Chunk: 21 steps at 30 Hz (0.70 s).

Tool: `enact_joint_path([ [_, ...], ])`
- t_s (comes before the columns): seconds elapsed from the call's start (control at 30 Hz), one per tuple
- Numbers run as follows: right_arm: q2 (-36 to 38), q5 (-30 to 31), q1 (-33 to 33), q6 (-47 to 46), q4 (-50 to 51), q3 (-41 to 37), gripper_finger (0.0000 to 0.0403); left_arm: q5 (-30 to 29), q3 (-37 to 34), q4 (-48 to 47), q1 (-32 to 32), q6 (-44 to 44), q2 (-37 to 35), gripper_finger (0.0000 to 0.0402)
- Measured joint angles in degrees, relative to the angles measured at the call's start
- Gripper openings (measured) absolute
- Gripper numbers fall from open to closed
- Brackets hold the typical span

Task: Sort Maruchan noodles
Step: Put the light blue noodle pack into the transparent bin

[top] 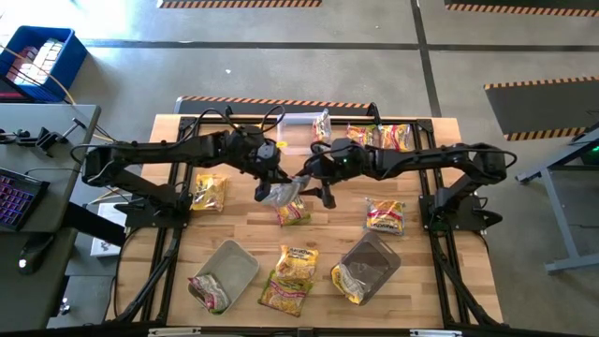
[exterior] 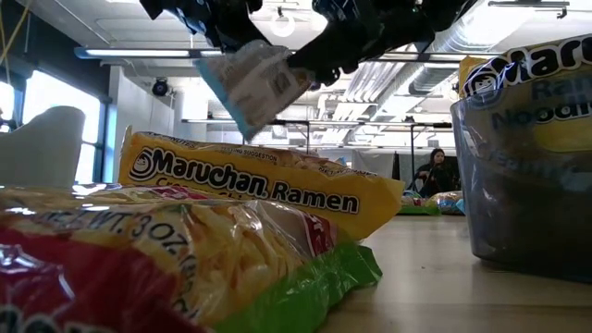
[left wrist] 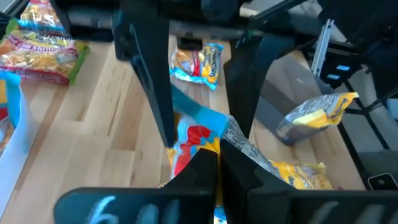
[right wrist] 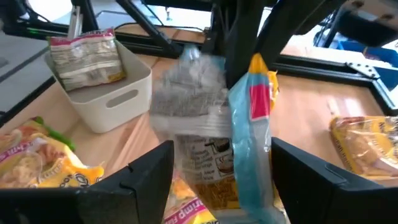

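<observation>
A: Crinkly silver-blue plastic, that's the packet (top: 280, 193) the left gripper (top: 271, 178) has clamped, lifted over the table's (top: 421, 290) middle.

B: And the right gripper (top: 314, 183)?

A: Just beside it, fingers spread wide, gripping nothing. Its own wrist camera shows the packet (right wrist: 249, 143) hanging between those fingers, edge on; from overhead that's hard to make out.

B: What does the low camera add?

A: The packet (exterior: 254, 83) hangs clear above a yellow packet (exterior: 268, 190) lying on the wood. Overhead shows the spread instead: a tub (top: 229, 267) near left with one packet (top: 211, 290) in it, a tub (top: 374, 262) near right with another (top: 348, 281), loose packets between them and more at the far edge.
</observation>
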<state>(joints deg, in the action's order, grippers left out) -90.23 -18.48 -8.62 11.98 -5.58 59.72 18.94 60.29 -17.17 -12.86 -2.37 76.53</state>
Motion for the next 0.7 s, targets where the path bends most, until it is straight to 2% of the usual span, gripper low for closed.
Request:
enact_joint_path([
  [0.17, -0.6, -1.76, 0.04, -2.03, 0.63, -0.11, 0.0225, 2.75, 0.07, 1.75, -0.22, -0.58, -0.02, 0.0],
  [0.47, -0.56, -2.16, 0.07, -2.97, -1.17, -0.11, 0.0126, 2.77, 0.07, 4.61, -0.26, -0.98, -0.04, 0.0003],
  [0.57, -0.53, -2.18, 0.07, -3.02, -1.44, -0.11, 0.0112, 2.43, 0.07, 4.94, -0.31, 0.55, -0.36, 0.0018],
  [0.7, 0.62, -1.92, 0.04, -3.12, -1.45, -0.11, 0.0113, 2.33, 0.21, 3.72, -0.75, 4.5, -3.43, 0.0051],
])
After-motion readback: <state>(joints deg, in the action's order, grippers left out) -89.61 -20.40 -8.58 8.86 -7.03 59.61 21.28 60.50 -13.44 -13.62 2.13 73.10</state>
